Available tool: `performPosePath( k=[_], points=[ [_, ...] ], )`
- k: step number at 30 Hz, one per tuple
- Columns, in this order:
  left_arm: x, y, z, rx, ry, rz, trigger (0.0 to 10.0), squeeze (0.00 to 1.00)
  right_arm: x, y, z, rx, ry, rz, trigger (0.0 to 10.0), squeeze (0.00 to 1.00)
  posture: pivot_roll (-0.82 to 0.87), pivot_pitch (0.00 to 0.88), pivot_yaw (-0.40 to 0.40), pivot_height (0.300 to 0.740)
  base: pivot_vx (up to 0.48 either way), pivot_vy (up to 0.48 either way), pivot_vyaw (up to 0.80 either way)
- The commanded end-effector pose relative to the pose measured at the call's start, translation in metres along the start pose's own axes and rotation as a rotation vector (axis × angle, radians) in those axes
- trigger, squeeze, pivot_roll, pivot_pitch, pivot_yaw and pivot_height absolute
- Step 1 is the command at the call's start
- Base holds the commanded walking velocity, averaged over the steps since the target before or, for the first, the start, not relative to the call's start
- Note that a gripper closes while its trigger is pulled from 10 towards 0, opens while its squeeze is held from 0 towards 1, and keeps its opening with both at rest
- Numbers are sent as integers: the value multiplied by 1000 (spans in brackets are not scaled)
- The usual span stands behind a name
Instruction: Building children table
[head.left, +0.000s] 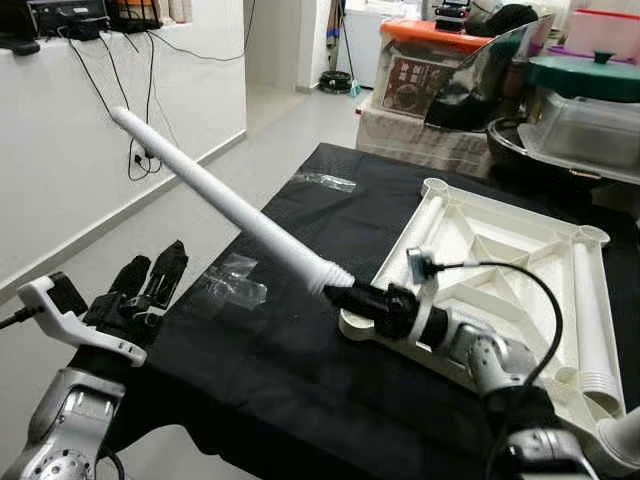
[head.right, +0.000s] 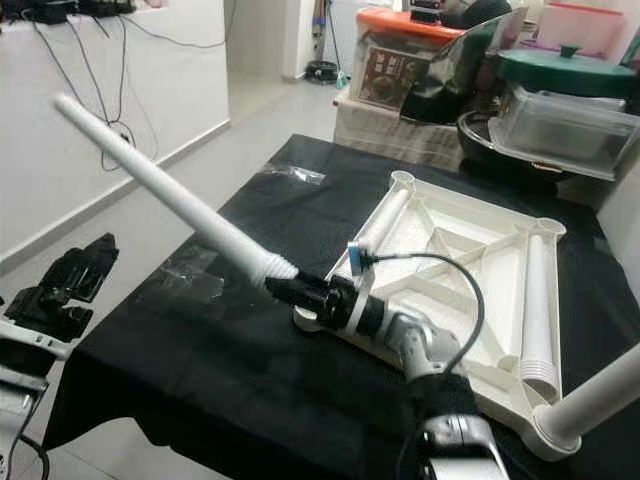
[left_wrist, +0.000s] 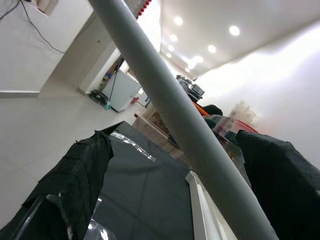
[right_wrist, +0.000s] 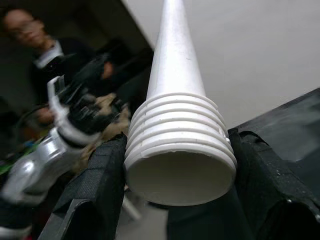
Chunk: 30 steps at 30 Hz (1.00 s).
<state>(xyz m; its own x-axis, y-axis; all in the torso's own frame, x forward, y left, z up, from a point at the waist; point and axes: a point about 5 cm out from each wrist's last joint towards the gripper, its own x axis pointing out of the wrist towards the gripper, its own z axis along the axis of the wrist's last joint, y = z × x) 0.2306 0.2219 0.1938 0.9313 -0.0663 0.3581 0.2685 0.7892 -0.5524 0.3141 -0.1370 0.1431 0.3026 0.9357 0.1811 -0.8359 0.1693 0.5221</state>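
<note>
A long white table leg (head.left: 220, 200) slants up and to the left over the black-clothed table (head.left: 260, 350). My right gripper (head.left: 345, 295) is shut on its threaded end (right_wrist: 177, 135), just beside a corner of the upturned white table top (head.left: 470, 195). Two more legs (head.left: 592, 310) (head.left: 425, 230) lie inside the table top. Another leg (head.right: 600, 395) stands in the near right corner socket. My left gripper (head.left: 150, 275) is open at the table's left edge, below the raised leg and apart from it.
Scraps of clear plastic wrap (head.left: 232, 280) (head.left: 325, 181) lie on the cloth. Boxes, tubs and a pot (head.left: 430, 60) crowd behind the table. A white wall with hanging cables (head.left: 100, 130) runs along the left. A person (right_wrist: 35, 35) stands beyond my left arm.
</note>
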Motion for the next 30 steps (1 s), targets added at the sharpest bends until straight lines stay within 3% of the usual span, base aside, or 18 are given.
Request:
performPosePath(
  k=[1,5,16,17,20,21,22,23,30],
  points=[
    [1,2,-2,-24,11,9,10000,0,1,4,7,-19,-18,28,0,0,73,0,-93,740,0,0,0],
    [1,8,8,-45,-8,22,10000,0,-4,16,-16,-24,100,136,0,0,80,0,-98,740,0,0,0],
    [4,12,10,-103,-19,32,10000,0,-17,30,-27,-18,220,245,0,0,79,0,-98,740,0,0,0],
    [4,11,10,-113,-23,26,6863,0,-16,30,-28,-17,221,248,0,0,78,0,-95,740,0,0,0],
    [5,11,10,-122,-25,21,6863,0,-16,31,-28,-16,223,250,0,0,78,0,-95,740,0,0,0],
    [5,10,10,-127,-27,17,2824,0,-16,31,-28,-16,223,251,0,0,78,0,-95,740,0,0,0],
    [5,10,11,-131,-27,14,2824,0,-16,32,-29,-16,225,253,0,0,78,0,-95,740,0,0,0],
    [5,7,13,-134,-40,-6,0,0,-16,32,-30,-17,230,253,0,0,79,0,-95,740,0,0,0],
    [5,-4,15,-159,-72,-71,0,0,-13,29,-32,-27,239,240,0,0,82,0,-97,740,0,0,0]
  ],
)
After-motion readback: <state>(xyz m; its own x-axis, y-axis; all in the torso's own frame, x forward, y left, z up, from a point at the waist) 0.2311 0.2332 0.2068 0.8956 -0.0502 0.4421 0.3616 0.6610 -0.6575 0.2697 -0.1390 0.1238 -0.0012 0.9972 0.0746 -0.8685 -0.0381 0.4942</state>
